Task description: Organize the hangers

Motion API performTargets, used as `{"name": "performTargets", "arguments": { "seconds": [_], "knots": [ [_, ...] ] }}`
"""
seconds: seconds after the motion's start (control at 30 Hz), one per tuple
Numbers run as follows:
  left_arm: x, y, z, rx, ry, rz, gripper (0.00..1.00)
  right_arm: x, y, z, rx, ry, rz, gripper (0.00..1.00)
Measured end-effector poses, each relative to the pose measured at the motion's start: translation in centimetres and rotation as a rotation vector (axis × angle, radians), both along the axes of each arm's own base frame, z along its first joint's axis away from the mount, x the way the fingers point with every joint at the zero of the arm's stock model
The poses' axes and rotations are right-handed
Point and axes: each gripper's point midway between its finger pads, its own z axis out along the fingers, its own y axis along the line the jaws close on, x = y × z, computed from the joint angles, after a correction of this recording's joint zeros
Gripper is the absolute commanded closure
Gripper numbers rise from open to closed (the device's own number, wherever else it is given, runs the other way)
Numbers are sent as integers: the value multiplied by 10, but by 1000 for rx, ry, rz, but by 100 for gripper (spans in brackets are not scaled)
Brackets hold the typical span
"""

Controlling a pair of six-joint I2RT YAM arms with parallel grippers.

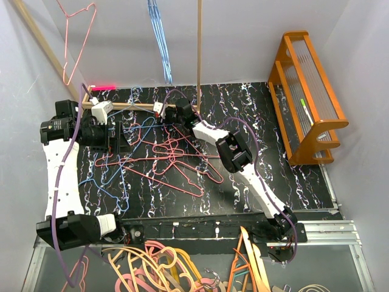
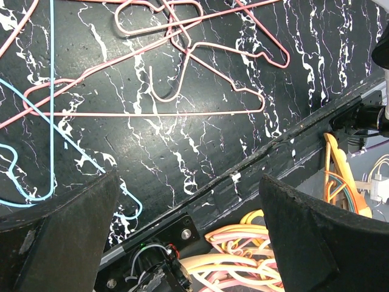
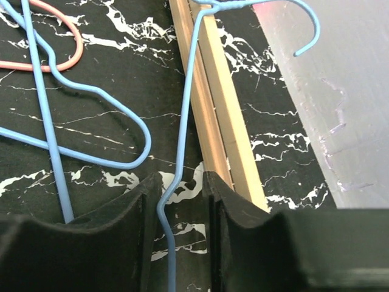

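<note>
Marbled worktop [image 1: 292, 182] carries most hangers [image 1: 176, 158] tangled, few hung; left end effector [image 2: 188, 182] released, right end effector [image 3: 176, 182] straddles blue hanger [image 3: 186, 97], grip unclear

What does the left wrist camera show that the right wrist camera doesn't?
Only the left wrist: the table's near edge, thick orange and cream hangers beyond it, and the left tool wide open, holding nothing. Only the right wrist: a wooden rail, a grey wall, and one blue hanger running between the right tool's fingers. Both: the black marbled tabletop with thin pink hangers and blue ones lying on it.
</note>
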Motion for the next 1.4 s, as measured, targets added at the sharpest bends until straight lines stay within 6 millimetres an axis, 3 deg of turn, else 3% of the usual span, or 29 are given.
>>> {"name": "performTargets", "arguments": {
  "seconds": [0.13, 0.4, 0.63, 0.77, 0.9, 1.1, 1.23, 1.4],
  "knots": [
    [3, 1, -2, 0, 1, 0, 4, -1, -2, -6, -26, 3, 4, 91],
    [10, 4, -7, 10, 15, 1, 3, -2, -4, -12, -50, -22, 9, 92],
    [30, 23, -12, 65, 17, 30, 3, -20, -26, -7, -99, 15, -16, 92],
    [46, 38, -23, 128, 16, 41, 3, -32, -49, 15, -114, 37, -33, 92],
    [65, 60, -41, 200, 17, 34, 3, -46, -83, 61, -102, 27, -56, 92],
    [101, 120, -84, 184, 97, 75, 3, -70, -121, 126, -86, -52, -70, 92],
    [130, 141, -90, 148, 76, 47, 3, -93, -130, 135, -109, -68, -44, 92],
    [168, 137, -59, 76, -46, -40, 3, -113, -141, 119, -158, -32, -35, 92]
  ]
}}
